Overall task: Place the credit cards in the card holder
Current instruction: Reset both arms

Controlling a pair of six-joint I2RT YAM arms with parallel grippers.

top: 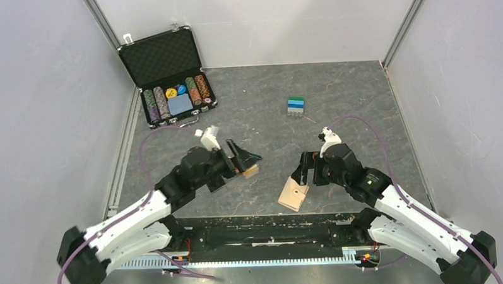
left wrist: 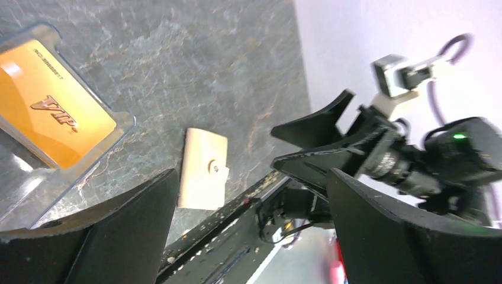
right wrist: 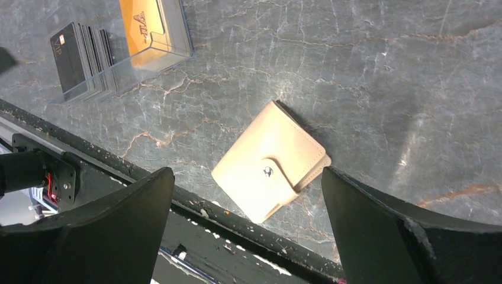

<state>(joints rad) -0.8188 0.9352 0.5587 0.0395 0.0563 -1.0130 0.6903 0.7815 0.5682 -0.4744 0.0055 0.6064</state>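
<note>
Right gripper (top: 303, 168) fingers fill its wrist view's bottom corners, jaws spread wide, nothing btwn them. Card holder (right wrist: 269, 171) lies folded shut, snap up, at the table's (top: 361, 100) near edge, just beside that gripper. Left gripper (top: 243, 156) is also wide open, empty. Dark credit cards (right wrist: 80, 59) sit fanned in a clear case (right wrist: 127, 74) – next to an orange VIP-marked box (right wrist: 145, 23), by the left gripper.

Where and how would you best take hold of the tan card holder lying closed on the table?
Take the card holder from straight above, probably pinching two opposite edges clear of the snap tab. It lies flat and closed on the table, so only its thin edges offer a hold.
</note>
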